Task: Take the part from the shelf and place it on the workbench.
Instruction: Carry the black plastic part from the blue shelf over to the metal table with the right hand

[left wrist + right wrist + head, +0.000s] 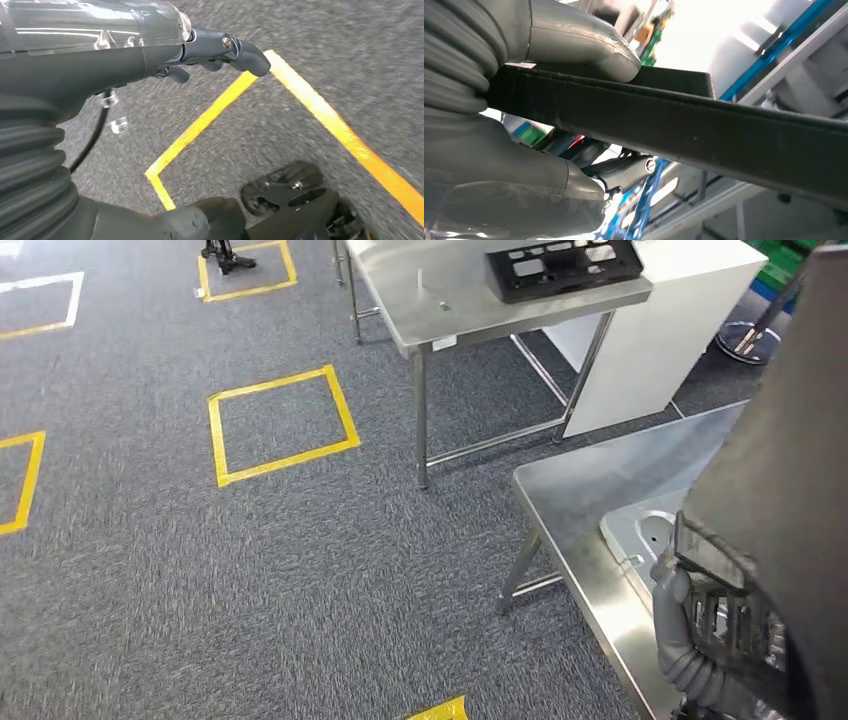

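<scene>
My right hand (712, 632) grips a large flat black part (790, 460) that rises along the right edge of the head view, above the near steel workbench (585, 505). In the right wrist view the thumb (579, 42) presses on one face of the black part (704, 125) and the darker fingers (624, 172) lie under the other. My left hand (165, 55) hangs over the grey carpet with fingers and thumb apart and nothing in it.
A light metal piece (640, 530) lies on the workbench beside the held part. A second steel table (450, 300) farther off carries a black frame-like part (560, 265), with a white cabinet (660, 340) behind it. Yellow tape squares (280, 425) mark the carpet.
</scene>
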